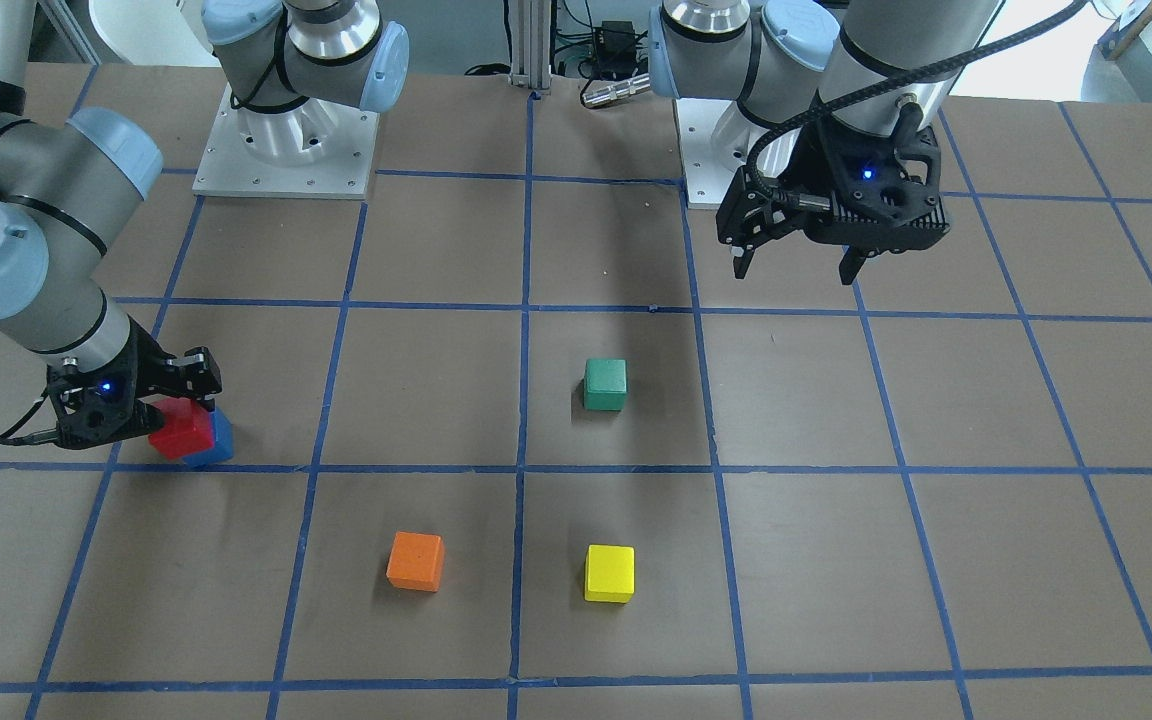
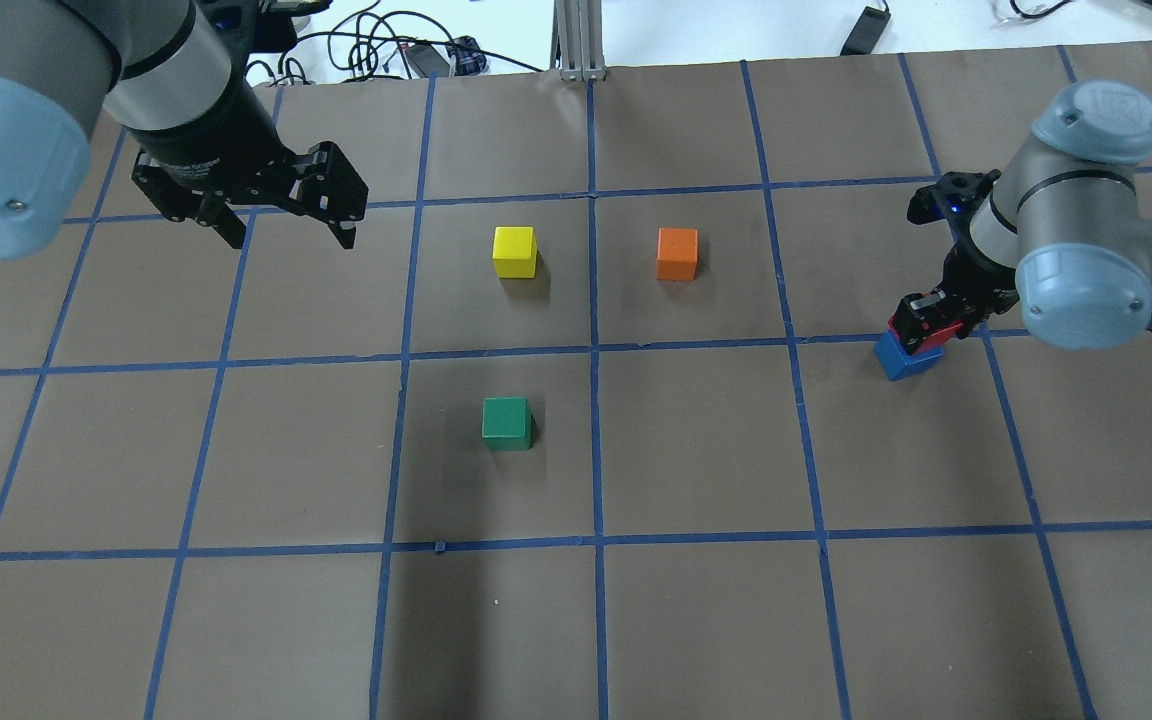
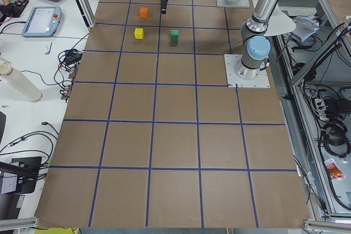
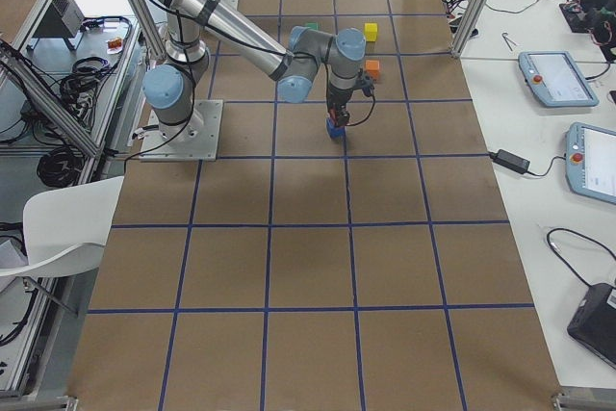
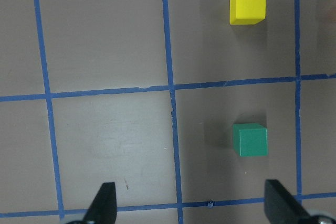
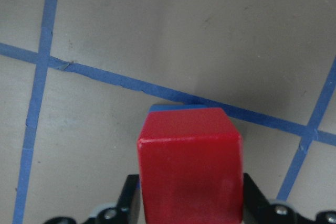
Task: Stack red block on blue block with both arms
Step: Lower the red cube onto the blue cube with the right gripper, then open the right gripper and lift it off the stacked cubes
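Directly over blue block [image 1: 221,441]: red block [image 1: 182,431]

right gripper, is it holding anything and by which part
The right gripper holds the red block by two opposite faces, over the blue block. The left gripper holds nothing.

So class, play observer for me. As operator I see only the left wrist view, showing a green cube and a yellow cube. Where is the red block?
Observer: The red block is in the right gripper, near a blue tape line.
Operator: And the blue block?
Observer: The blue block lies just beneath the red one. I cannot tell whether they touch.
Operator: Has it been let go?
Observer: No, the fingers are closed on the red block's sides.
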Available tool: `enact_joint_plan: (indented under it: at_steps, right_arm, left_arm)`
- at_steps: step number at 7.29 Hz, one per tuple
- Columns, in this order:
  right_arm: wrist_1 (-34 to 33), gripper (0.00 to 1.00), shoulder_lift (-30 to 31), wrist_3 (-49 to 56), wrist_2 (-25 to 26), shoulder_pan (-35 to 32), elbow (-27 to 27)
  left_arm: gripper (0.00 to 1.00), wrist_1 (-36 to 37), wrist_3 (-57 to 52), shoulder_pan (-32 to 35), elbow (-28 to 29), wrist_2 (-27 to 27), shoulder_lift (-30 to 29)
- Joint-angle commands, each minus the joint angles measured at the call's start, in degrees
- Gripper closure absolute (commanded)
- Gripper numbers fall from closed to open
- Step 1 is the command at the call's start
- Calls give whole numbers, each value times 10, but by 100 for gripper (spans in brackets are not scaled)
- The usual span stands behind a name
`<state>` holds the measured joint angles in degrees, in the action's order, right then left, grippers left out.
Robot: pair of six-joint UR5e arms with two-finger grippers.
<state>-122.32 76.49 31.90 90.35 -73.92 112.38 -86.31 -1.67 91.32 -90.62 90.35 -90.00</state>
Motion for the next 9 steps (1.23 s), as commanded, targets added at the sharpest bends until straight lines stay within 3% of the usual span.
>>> enact_joint_plan:
  at_steps: [1, 3, 4, 6, 8, 9]
  right_arm:
    - [6, 0, 1, -1, 5, 0, -1]
    - [16, 0, 16, -5, 7, -1, -13]
    - [58, 0, 32, -23, 8, -2, -36]
    - [167, 0, 46, -60, 6, -3, -107]
    - [322, 0, 84, -108, -3, -9, -209]
    - [342, 0, 79, -131, -3, -23, -251]
  left_arm:
    - [0, 0, 0, 0, 0, 0, 0]
    - [0, 0, 0, 0, 0, 0, 0]
    - [0, 0, 0, 0, 0, 0, 0]
    - [0, 0, 0, 0, 0, 0, 0]
    - [0, 0, 0, 0, 1, 1, 0]
    - [0, -2, 0, 0, 4, 2, 0]
